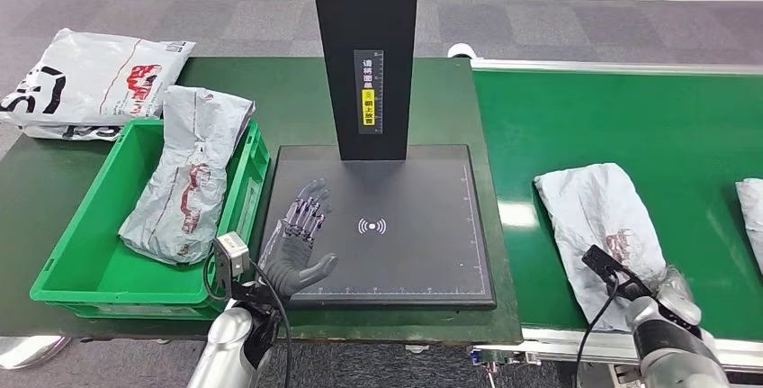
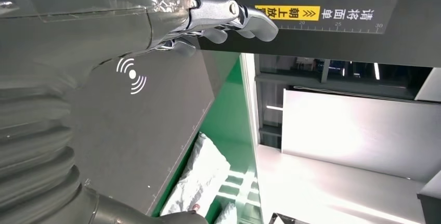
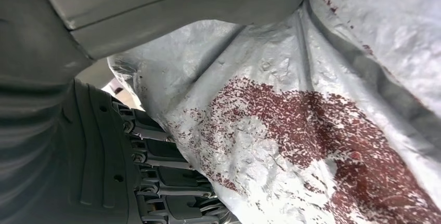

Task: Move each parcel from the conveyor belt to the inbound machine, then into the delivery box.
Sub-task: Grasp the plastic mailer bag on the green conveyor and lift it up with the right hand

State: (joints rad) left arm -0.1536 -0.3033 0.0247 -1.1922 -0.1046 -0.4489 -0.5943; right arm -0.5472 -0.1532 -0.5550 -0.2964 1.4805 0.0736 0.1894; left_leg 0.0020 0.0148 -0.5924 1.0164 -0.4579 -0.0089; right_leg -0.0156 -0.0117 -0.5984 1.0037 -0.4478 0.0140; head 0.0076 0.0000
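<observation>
Your left hand point(image 1: 301, 235) hovers empty, fingers spread, over the scanner pad point(image 1: 423, 253). Your right hand point(image 1: 670, 302) touches the grey parcel point(image 1: 598, 217) on the conveyor belt point(image 1: 630, 118); grip unclear. Red print unreadable.

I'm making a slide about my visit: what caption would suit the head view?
Left hand open above the scanner pad; right hand at a grey parcel on the green belt.
</observation>
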